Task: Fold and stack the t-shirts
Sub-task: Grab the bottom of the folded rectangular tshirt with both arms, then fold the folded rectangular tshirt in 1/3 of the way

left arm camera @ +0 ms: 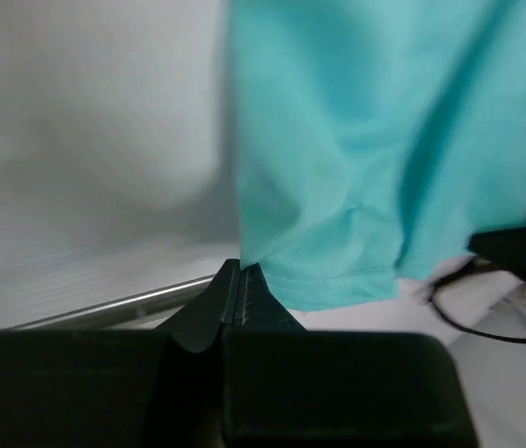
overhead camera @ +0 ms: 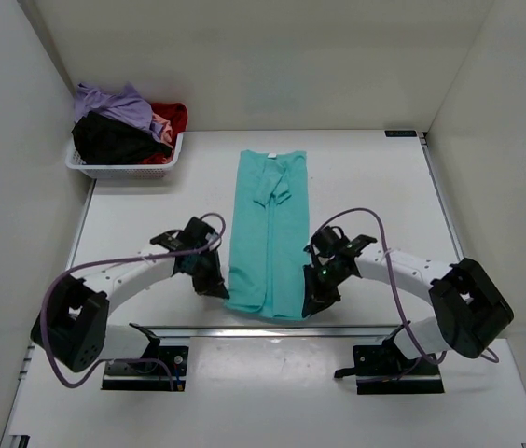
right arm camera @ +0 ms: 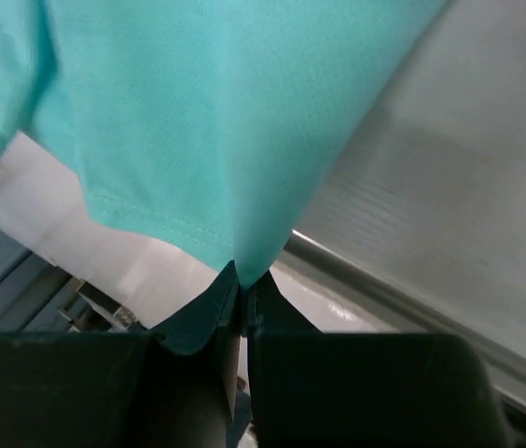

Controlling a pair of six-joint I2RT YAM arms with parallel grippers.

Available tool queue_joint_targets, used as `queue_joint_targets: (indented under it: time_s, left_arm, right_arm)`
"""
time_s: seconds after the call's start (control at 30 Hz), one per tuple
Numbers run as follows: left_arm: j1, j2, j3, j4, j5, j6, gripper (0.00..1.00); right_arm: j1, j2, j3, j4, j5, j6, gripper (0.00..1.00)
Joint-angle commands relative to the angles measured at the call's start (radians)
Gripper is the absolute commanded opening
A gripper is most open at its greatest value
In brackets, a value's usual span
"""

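Observation:
The teal t-shirt lies on the table as a long narrow strip, sides folded in, collar at the far end. My left gripper is shut on its near left hem corner. My right gripper is shut on its near right hem corner. Both corners are lifted a little off the table near the front edge. The lavender, black, red and pink t-shirts lie heaped in the white basket at the far left.
White walls close in the table on the left, back and right. A metal strip runs along the table's near edge, close below the shirt's hem. The arm bases stand just below it.

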Motion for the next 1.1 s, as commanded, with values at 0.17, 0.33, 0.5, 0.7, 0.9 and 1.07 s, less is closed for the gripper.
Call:
queue_joint_targets:
  time_s: [0.17,0.33,0.5,0.7,0.9,1.07]
  left_arm:
    - [0.154,0.288,0.478,-0.006,0.069,0.075,0.00]
    - [0.202,0.499,0.719,-0.045,0.071,0.089,0.00]
    - [0.248,0.644,0.853,-0.052,0.080,0.071,0.00]
    - [0.289,0.769,0.983,-0.005,0.113,0.037,0.25]
    - [0.346,0.758,0.966,0.187,0.181,-0.063,0.39]
    - [0.373,0.689,0.840,0.182,0.204,-0.043,0.38]
  right_arm:
    - [-0.290,0.175,0.386,-0.244,-0.083,-0.279,0.00]
    - [-0.346,0.392,0.706,-0.338,-0.055,-0.374,0.00]
    - [-0.390,0.597,0.993,-0.404,-0.032,-0.408,0.00]
    - [-0.413,0.796,1.248,-0.467,0.014,-0.390,0.24]
    - [-0.420,0.801,1.309,-0.462,0.120,-0.354,0.55]
    - [-0.423,0.685,1.168,-0.376,0.148,-0.337,0.58]
